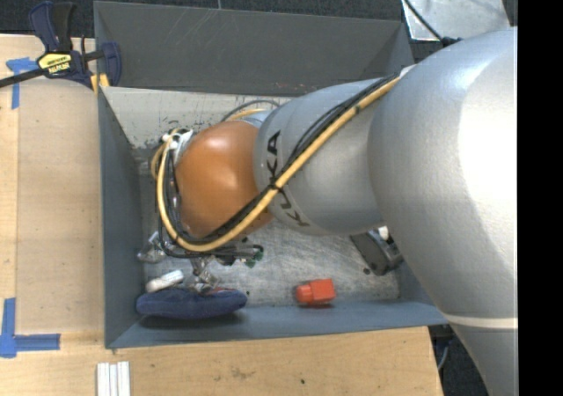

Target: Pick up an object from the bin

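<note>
The end effector [204, 278] hangs low in the bin's [119, 236] lower-left corner, just above a dark blue pouch [189, 303] that lies along the bottom wall. I cannot tell whether it is clenched or released. A white stick [164, 280] lies just beside it, near the left wall. A red block [315, 292] sits apart to the right, with bare floor around it.

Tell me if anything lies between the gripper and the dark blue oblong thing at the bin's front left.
Nothing visible does. The gripper sits right over the dark blue oblong thing; a small white stick lies beside them, not between.
</note>
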`<action>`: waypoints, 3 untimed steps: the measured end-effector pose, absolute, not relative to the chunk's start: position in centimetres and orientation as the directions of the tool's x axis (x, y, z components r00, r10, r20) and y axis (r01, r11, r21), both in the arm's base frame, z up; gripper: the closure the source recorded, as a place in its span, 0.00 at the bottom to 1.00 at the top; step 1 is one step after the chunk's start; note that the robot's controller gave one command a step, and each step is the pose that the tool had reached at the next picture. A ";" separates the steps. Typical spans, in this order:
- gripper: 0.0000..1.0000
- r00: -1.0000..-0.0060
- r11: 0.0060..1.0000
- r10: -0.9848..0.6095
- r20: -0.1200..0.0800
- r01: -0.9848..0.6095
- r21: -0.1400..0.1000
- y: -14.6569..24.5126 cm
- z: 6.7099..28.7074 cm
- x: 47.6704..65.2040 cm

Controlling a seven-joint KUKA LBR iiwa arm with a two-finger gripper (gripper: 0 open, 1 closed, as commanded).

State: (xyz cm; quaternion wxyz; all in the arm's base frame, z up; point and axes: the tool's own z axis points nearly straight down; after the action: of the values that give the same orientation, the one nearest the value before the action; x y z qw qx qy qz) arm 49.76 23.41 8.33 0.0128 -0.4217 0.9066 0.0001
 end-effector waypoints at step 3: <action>1.00 -0.645 0.645 -0.764 -0.004 -0.764 -0.008 23.0 8.1 49.5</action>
State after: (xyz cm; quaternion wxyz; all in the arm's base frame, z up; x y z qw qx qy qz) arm 49.51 23.02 8.14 0.0034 -0.4213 0.9069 -0.0026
